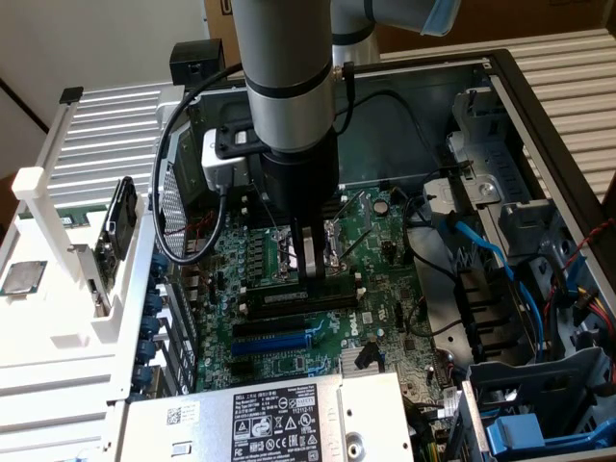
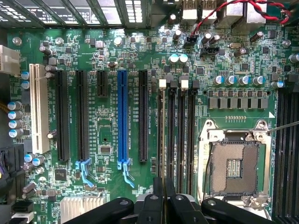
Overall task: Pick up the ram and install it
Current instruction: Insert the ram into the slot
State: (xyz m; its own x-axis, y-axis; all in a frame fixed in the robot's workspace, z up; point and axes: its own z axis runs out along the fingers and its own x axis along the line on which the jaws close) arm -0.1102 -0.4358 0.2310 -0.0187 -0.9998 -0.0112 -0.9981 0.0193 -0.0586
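The ram (image 1: 294,300) is a long, thin dark stick held at its middle by my gripper (image 1: 310,277), low over the green motherboard (image 1: 375,241). In the wrist view I see the ram (image 2: 161,158) edge-on. It runs straight out from between the fingertips of the gripper (image 2: 163,183) and lines up with the memory slot closest to the blue expansion slot (image 2: 122,116). That slot's white end clip (image 2: 162,83) is at the far end. Whether the stick is seated in the slot or just above it I cannot tell. The gripper is shut on the ram.
Three more black memory slots (image 2: 182,140) lie between the ram and the CPU socket (image 2: 233,168). The arm reaches down inside an open computer case (image 1: 510,87). Blue cables (image 1: 481,250) and drive bays crowd the exterior view's right. A labelled power supply (image 1: 279,423) sits in front, and a white rack (image 1: 58,241) on the left.
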